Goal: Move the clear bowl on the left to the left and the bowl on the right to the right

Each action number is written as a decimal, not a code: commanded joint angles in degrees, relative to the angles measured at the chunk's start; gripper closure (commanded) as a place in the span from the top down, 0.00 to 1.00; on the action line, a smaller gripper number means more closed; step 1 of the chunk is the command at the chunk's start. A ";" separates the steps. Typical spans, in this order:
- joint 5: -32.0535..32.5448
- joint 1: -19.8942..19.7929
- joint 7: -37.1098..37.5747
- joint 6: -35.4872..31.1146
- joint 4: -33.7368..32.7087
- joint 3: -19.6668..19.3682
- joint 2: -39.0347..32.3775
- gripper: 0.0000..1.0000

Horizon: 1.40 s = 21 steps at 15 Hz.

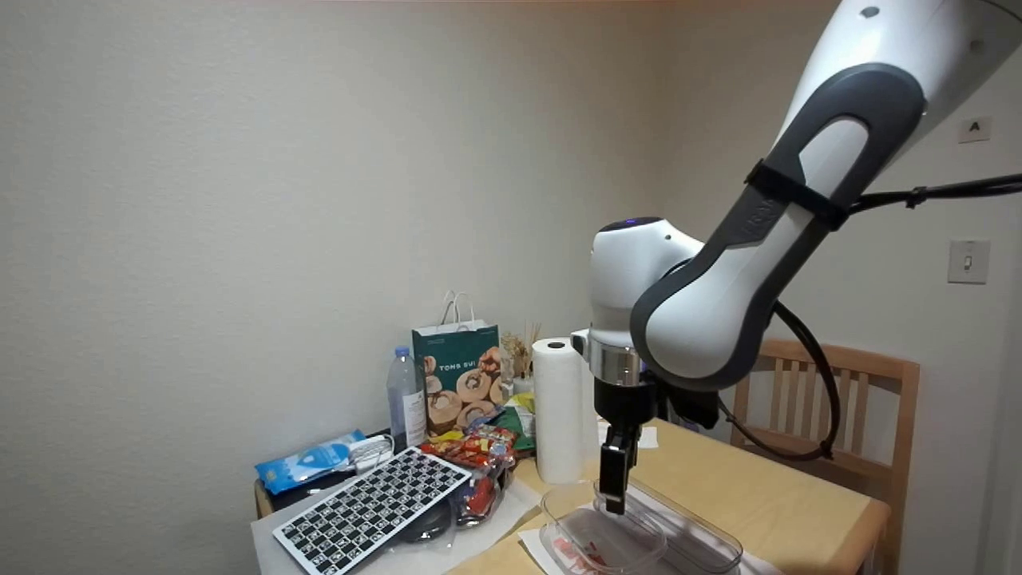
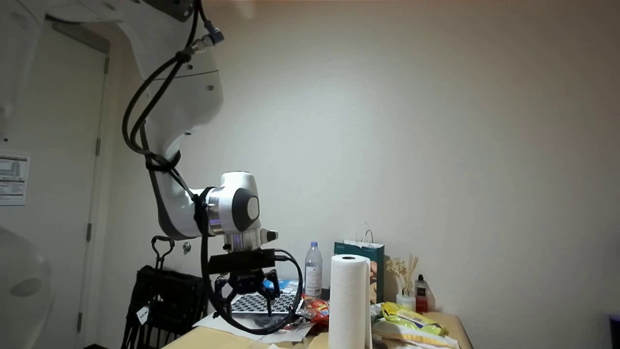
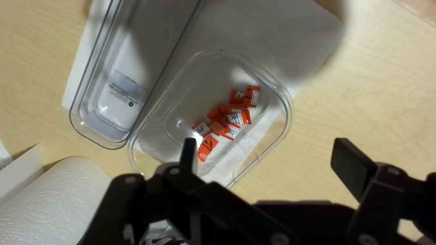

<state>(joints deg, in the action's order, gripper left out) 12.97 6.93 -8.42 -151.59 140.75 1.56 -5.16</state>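
A clear container point(image 3: 184, 98) holding several orange-and-white wrapper pieces lies below my gripper in the wrist view. A longer clear container point(image 3: 98, 131) lies beside it on the left, their edges overlapping in this view. In an exterior view the container with the red pieces point(image 1: 627, 545) is nearer and the longer one point(image 1: 707, 537) is to its right. My gripper point(image 3: 264, 146) is open and empty. Its left finger overlaps the near end of the wrapper container; its right finger is over bare table. I cannot tell the exact height. The gripper also shows in both exterior views point(image 1: 613, 503) point(image 2: 247, 310).
A paper towel roll point(image 3: 58, 200) stands close to the containers, also in both exterior views point(image 1: 556, 415) point(image 2: 348, 305). A checkered board point(image 1: 371, 511), snack packets point(image 1: 479, 447), a bottle point(image 1: 407, 399) and a green bag point(image 1: 459, 375) are farther back. White paper point(image 3: 272, 37) lies under the containers.
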 commanded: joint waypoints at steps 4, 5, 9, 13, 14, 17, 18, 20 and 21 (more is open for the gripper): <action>-7.38 0.33 5.10 9.95 -5.24 2.86 -2.33 1.00; -5.67 0.99 9.19 12.78 -7.33 3.00 -3.83 1.00; -2.48 2.01 14.56 18.48 -9.55 3.31 -4.71 1.00; -2.18 2.38 15.41 19.22 -10.97 3.39 -6.09 1.00; -2.18 2.33 15.41 19.22 -10.98 3.36 -6.07 1.00; -4.30 2.04 18.37 14.80 -11.20 2.95 -8.71 1.00; -1.76 2.49 20.21 12.71 -11.51 2.21 -10.23 1.00; 0.24 2.87 21.76 7.55 -12.11 1.12 -13.19 1.00; 1.99 3.41 23.01 4.94 -12.73 0.20 -14.88 1.00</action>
<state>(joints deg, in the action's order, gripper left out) 11.02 9.60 10.85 -140.63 129.75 3.50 -15.35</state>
